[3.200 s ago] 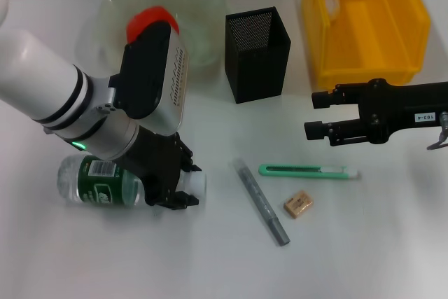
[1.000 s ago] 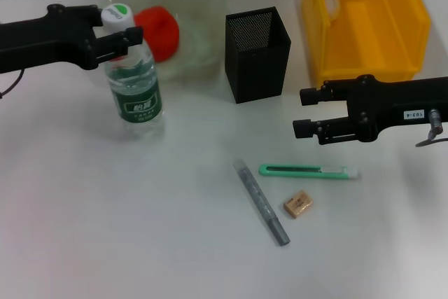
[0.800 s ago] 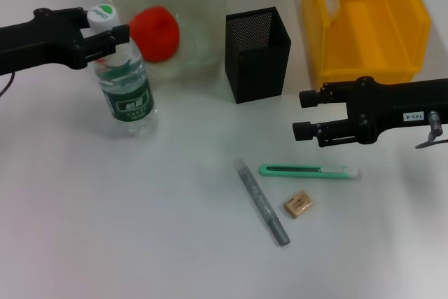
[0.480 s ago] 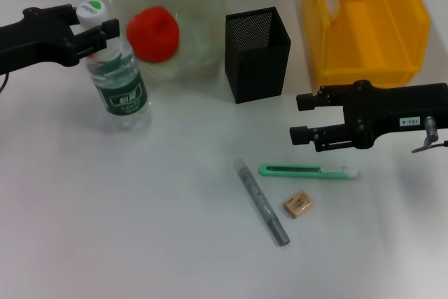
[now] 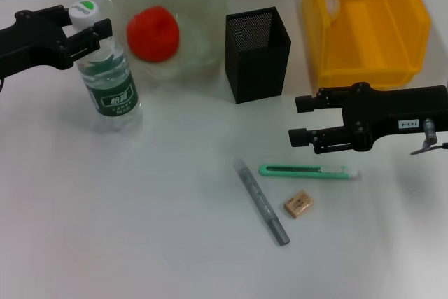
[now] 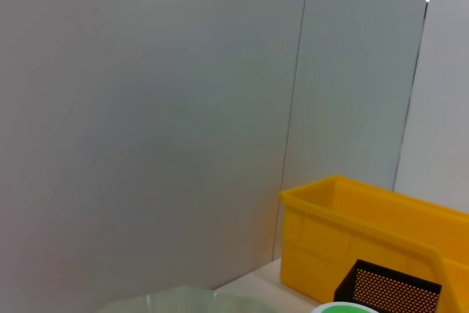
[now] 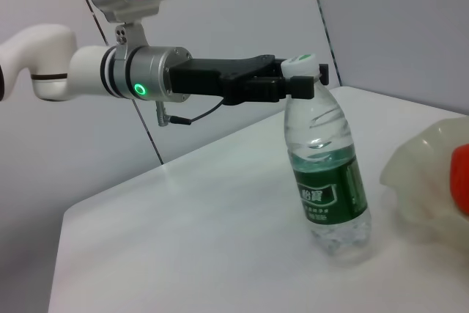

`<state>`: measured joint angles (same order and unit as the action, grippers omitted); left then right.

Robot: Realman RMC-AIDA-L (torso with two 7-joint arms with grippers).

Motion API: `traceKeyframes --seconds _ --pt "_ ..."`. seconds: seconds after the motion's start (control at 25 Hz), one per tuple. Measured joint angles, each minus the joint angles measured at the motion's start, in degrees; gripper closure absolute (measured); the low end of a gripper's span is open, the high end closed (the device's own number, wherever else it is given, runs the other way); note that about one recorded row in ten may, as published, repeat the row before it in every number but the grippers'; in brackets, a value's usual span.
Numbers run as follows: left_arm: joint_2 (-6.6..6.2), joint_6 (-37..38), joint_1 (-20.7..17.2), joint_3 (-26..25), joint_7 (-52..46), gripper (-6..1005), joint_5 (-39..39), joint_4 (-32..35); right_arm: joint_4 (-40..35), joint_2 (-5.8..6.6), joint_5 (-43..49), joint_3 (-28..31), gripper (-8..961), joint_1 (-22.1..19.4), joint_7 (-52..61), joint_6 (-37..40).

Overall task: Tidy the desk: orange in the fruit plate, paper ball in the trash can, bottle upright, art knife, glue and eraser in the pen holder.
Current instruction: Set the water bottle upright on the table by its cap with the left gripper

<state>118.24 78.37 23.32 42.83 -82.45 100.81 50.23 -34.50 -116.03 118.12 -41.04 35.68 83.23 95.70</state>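
Bottle (image 5: 106,75) standing upright on the desk (image 5: 140,229), just beside the fruit plate (image 5: 196,12), its white cap pinched by the left gripper (image 5: 87,22), which reaches in from the robot's left side with its fingers clenched on the neck; the right wrist view shows the same grasp from the side, the bottle (image 7: 325,181) set on its base and the left gripper (image 7: 300,82) clamped at the cap. Orange (image 5: 152,33) sits inside the fruit plate. Next to the plate stands the pen holder (image 5: 257,54), and beyond it the trash can (image 5: 364,22) with the paper ball (image 5: 330,6) lying against its left side. Near the middle of the desk lie the glue (image 5: 262,202), the art knife (image 5: 309,171) and the eraser (image 5: 298,204), close together yet apart from one another, the eraser between the glue's lower end and the knife. Right gripper (image 5: 297,120) hovers just above the art knife, near the trash can's front wall, its two fingers spread apart with nothing between them. The left wrist view catches the trash can (image 6: 366,247), a corner of the pen holder (image 6: 388,291), the edge of the fruit plate, the bottle's cap and the wall behind.
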Motion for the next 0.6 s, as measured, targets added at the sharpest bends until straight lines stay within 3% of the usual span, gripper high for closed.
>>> traceKeyframes --seconds 0.6 --pt "0.11 -2.62 0.33 0.42 1.50 555 -0.09 -1.70 -0.04 0.01 0.02 0.00 191 0.08 0.00 0.01"
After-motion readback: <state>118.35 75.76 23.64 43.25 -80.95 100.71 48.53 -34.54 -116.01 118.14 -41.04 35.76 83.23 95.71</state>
